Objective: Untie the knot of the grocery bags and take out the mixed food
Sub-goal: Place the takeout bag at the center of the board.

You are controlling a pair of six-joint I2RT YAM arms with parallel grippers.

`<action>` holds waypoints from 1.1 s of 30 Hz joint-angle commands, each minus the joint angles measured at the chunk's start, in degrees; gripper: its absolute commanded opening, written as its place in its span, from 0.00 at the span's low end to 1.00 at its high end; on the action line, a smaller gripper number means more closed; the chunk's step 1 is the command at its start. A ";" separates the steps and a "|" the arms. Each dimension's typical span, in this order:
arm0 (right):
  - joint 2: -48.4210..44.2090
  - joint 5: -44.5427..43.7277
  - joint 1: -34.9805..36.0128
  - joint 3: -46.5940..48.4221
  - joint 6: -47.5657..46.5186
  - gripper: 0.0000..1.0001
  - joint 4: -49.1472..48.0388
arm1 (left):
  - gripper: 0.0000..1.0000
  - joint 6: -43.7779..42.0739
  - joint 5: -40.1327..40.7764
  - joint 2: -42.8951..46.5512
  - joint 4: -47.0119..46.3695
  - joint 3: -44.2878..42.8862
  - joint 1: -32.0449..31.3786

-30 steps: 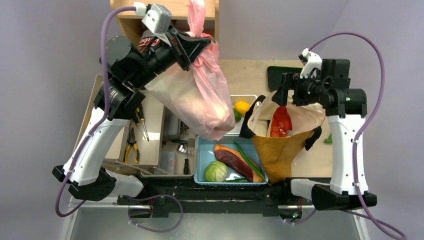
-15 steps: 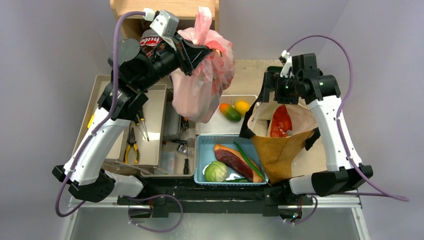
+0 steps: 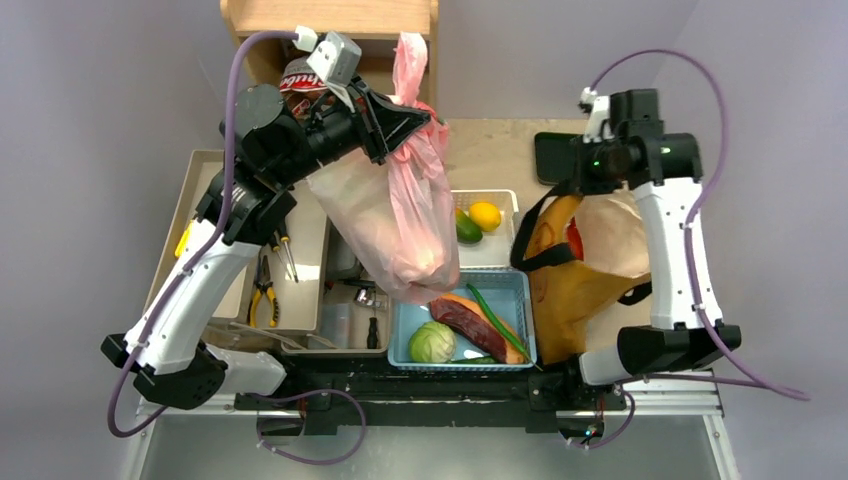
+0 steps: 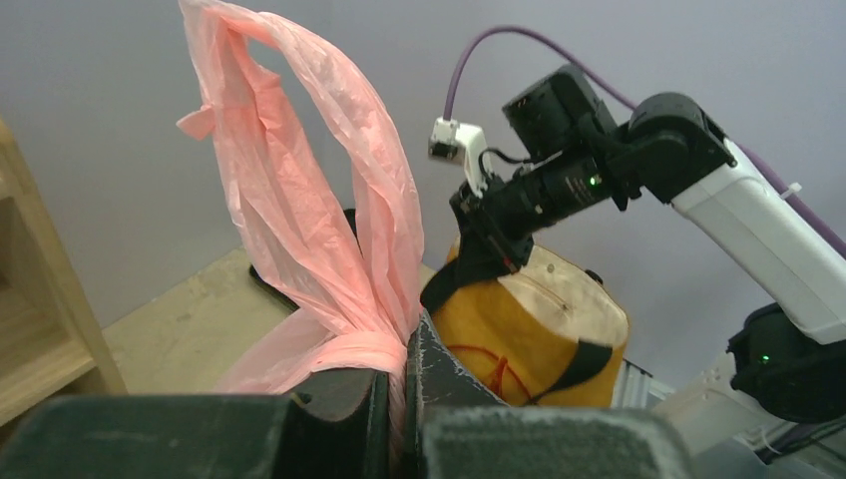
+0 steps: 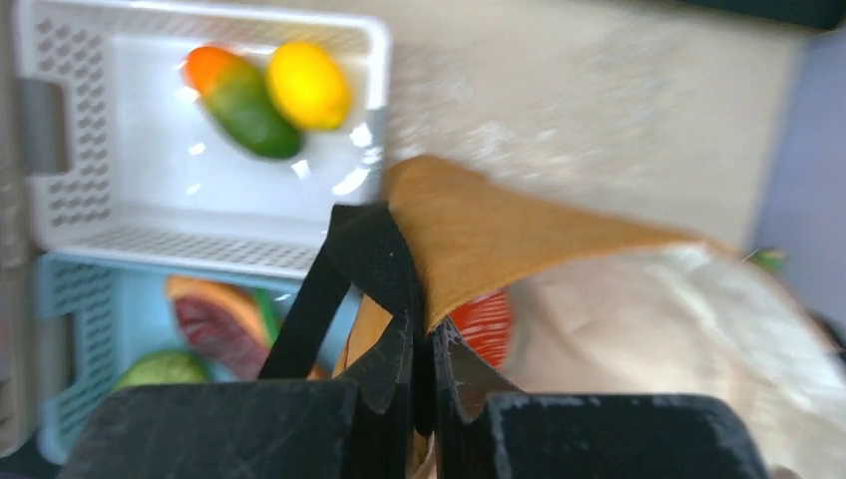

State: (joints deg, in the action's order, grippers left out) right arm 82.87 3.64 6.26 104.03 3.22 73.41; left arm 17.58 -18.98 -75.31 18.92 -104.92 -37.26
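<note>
A: Top external view: where is the pink plastic bag point(image 3: 400, 225)?

B: It hangs in the air from the left end effector point(image 3: 418, 118), over the left half of the table point(image 3: 490, 150). Its bottom is just above the blue basket point(image 3: 397, 330). The jaws are pinched tight on the bag's gathered neck. In the left wrist view the handles point(image 4: 299, 200) stand up as a loop above them.

A: And the knot?

B: I cannot pick it out. The plastic just bunches where it passes between the fingers.

A: The right side?

B: The right end effector point(image 5: 431, 344) is clamped narrow on the black strap point(image 5: 344, 274) of the brown paper bag point(image 3: 570, 295). That bag stands at the right of the table, and a red item point(image 5: 484, 327) shows inside it.

A: Anything else?

B: A white basket point(image 3: 490, 192), just beyond the blue one, holds a yellow fruit point(image 3: 485, 215) and a green-orange fruit point(image 3: 467, 228). The blue basket holds a meat slab point(image 3: 465, 315) and a round green cabbage point(image 3: 432, 343).
</note>
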 commanded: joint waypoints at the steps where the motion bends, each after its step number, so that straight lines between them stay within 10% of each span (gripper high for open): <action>1: -0.22 -4.78 -10.45 10.74 -16.37 0.00 2.91 | 0.00 3.72 -6.47 -1.15 -8.85 0.29 0.03; 11: -12.37 -11.56 -21.84 -4.76 -49.75 0.00 -11.83 | 0.00 4.08 -9.28 -7.71 -17.61 1.29 -5.88; 25: -5.90 -11.24 -31.31 5.43 -56.17 0.00 -18.86 | 0.00 13.87 -1.99 -32.05 -31.84 -19.04 -19.36; 33: -3.63 -8.66 -31.39 15.16 -48.92 0.60 -6.77 | 0.00 18.52 2.35 -42.89 -38.43 -22.43 -23.39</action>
State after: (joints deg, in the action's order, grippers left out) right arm 80.40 -6.72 -24.91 110.43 -49.28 63.44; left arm 32.56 -20.18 -117.10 -7.14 -124.92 -59.75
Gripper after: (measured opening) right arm 0.510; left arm 0.024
